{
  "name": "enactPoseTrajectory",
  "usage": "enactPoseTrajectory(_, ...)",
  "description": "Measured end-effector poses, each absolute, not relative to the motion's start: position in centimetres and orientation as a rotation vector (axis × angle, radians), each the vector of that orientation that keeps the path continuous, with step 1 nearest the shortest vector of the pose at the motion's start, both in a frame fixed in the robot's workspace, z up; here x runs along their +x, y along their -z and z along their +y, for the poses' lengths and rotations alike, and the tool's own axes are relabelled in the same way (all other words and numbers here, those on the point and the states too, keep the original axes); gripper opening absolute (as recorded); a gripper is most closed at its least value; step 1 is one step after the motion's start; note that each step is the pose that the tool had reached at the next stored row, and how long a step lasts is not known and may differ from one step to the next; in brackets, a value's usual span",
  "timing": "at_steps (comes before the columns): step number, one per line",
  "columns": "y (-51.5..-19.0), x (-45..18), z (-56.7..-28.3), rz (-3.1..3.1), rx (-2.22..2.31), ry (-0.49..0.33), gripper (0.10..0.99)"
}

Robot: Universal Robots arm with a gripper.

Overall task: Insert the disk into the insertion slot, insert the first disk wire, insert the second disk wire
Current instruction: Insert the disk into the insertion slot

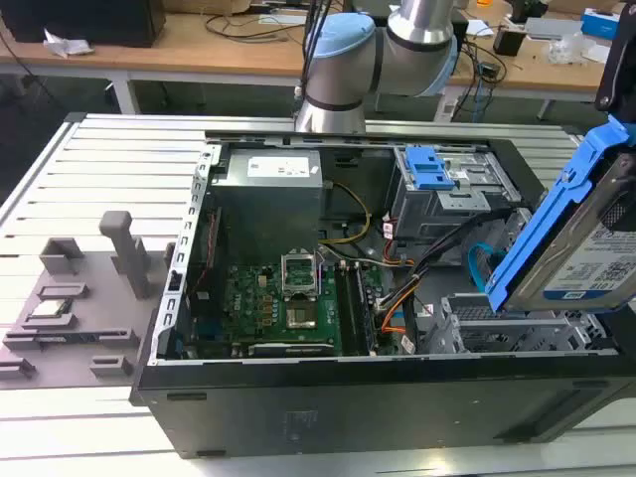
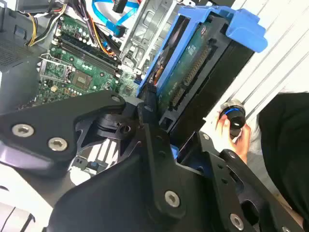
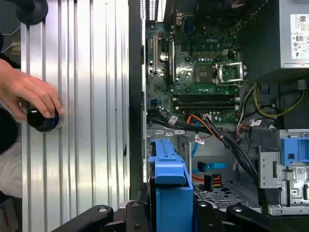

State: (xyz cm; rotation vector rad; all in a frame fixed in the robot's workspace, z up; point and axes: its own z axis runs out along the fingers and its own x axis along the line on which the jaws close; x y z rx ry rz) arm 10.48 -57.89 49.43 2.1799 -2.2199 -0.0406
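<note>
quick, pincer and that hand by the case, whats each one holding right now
Pincer: shut on the disk, held tilted over the case.
Person's hand: fingers around a dark round knob on the table.

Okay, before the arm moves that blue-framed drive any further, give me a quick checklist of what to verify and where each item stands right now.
1. Grip on the silver-grey hard drive in its bright blue caddy: ok, the pincer is shut on it.
2. Drive lined up with the perforated silver metal drive cage: not ok, it hangs tilted above it.
3. Cage mouth free: cannot tell.
4. Wires off the drive: ok, neither the red-orange and black wire bundle nor the thin flat light-blue cable is plugged into it.
5. Person clear: not ok, a hand rests on a black knob on the ribbed metal table.
</note>
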Motion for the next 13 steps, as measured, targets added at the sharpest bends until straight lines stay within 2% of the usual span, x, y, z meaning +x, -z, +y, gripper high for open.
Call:
enactPoseTrajectory(5,-47.5,10.5,-57.9,-2.218,2.179,0.045,0.365)
enactPoseTrajectory(10,-47.1,10.5,-57.6,-2.227,2.187,0.065,0.365)
enactPoseTrajectory(13,-45.8,10.6,-56.2,-2.229,2.190,0.071,0.365)
